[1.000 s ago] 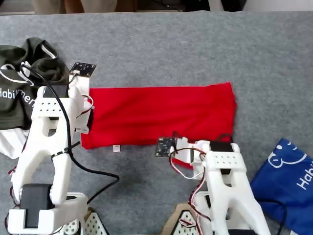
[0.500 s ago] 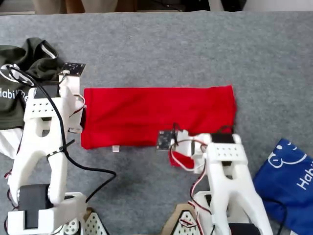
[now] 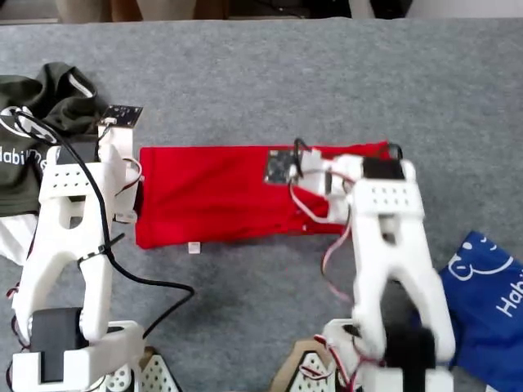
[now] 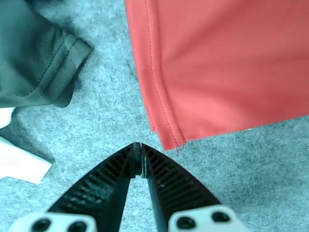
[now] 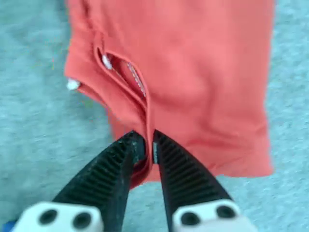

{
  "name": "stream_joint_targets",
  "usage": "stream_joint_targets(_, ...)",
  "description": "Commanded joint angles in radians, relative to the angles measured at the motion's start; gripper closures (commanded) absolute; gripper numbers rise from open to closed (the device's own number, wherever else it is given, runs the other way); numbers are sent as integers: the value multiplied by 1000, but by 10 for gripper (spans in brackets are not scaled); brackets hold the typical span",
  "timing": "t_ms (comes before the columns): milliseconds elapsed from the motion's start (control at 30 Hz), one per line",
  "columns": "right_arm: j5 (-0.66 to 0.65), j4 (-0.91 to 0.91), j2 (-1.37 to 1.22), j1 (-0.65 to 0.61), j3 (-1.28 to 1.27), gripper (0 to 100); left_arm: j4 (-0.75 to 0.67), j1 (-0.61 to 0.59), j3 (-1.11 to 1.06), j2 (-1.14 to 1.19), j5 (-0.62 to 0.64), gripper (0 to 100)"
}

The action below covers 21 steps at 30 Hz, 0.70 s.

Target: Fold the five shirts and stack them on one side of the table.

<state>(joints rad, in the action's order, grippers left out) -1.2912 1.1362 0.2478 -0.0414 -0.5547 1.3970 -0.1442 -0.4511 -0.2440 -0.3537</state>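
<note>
A red shirt [image 3: 221, 192], folded into a long strip, lies across the middle of the grey table. My right gripper [image 5: 147, 145] is shut on a fold of the red shirt [image 5: 193, 72] near its collar opening; in the high view this gripper [image 3: 315, 196] hangs over the strip's right half. My left gripper [image 4: 137, 153] is shut and holds nothing, just above the table beside a hemmed corner of the red shirt [image 4: 222, 63]. From above, the left gripper [image 3: 137, 196] sits at the strip's left end.
A dark green shirt [image 3: 41, 122] lies crumpled at the far left over a white cloth [image 3: 12, 237]; both the green shirt [image 4: 34, 58] and the white cloth [image 4: 19, 162] are close to the left gripper. A blue shirt [image 3: 482, 298] lies at the near right.
The right arm has swung from the strip's near edge out across it toward the far edge, pulling red fabric along. The left arm shifted slightly left and then stayed still.
</note>
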Motion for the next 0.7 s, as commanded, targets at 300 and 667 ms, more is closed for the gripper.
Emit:
stream_joint_targets(300, -14, -124, -308, -4, 332, 986, 8, -8, 48, -38, 2, 981)
stream_joint_targets(667, 20, -84, -298, -35, 329, 584, 8, -9, 44, -38, 2, 981)
